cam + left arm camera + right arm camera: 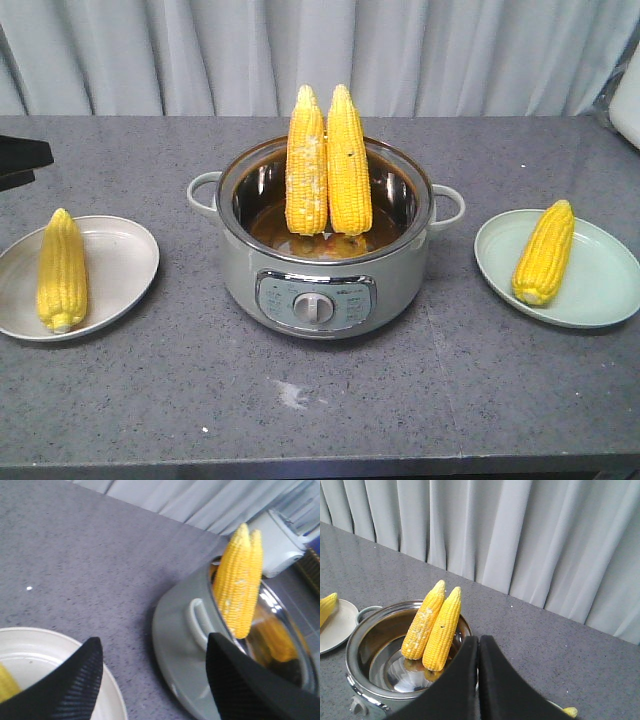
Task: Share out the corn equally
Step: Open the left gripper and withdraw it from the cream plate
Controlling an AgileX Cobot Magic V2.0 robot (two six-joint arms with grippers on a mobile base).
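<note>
Grey table seen from the front, with a pleated curtain behind it. At the centre stands a round electric pot with two side handles and a dial on its near face. Two cobs stand on end inside it, touching side by side, their tips well above the rim: the patchy cob, with whitish marks, on the left and the plain cob on the right. Left of the pot and apart from it, a white plate carries the third cob, which lies with its tip toward the far side. Right of the pot, a pale green plate carries the fourth cob, its tip pointing far and slightly right. Left end effector: fingers spread wide and empty, above the white plate's rim with the pot just to its right. Right end effector: fingers pressed together with nothing between them, raised, with the pot to its left.
</note>
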